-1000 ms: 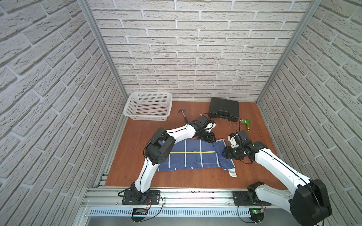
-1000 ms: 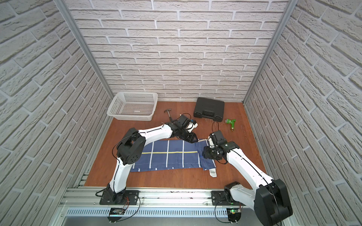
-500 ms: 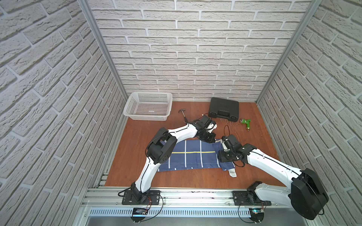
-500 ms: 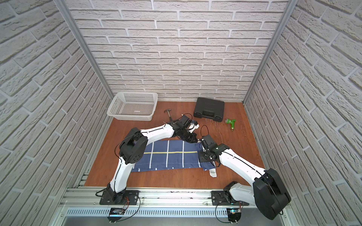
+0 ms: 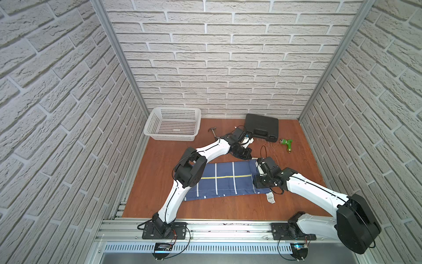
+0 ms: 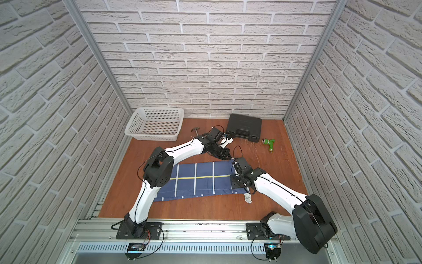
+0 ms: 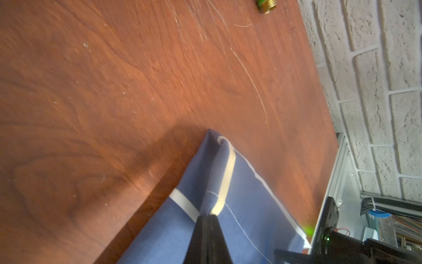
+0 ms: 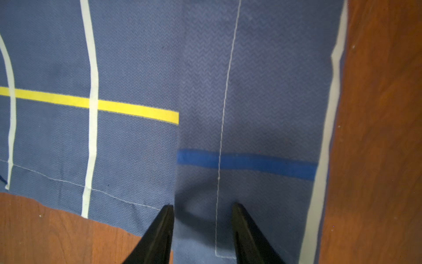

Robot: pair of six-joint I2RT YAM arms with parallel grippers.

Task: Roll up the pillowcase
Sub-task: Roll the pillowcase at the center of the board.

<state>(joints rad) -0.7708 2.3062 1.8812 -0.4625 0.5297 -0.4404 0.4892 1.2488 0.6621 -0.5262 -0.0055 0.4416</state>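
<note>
No brand or readable writing shows. The one label is the small white care tag (image 5: 270, 198) at the near right corner of the pillowcase (image 5: 223, 180), and its print is too small to read.

The pillowcase lies flat mid-desk (image 5: 159, 160) between the two arms, with a flap at its right end folded over. One yellow stripe shows in both top views. The right wrist view adds one brighter blue stripe on the flap.

The left gripper (image 7: 208, 216) has its jaws clenched on a pinch of the pillowcase at the far right corner. The right gripper (image 8: 203, 206) has its jaws apart, tips on the flap.

Behind lie one white basket (image 5: 173, 136), one black case (image 5: 262, 128), one green hose nozzle (image 5: 287, 144) and one small hammer (image 5: 213, 132).
</note>
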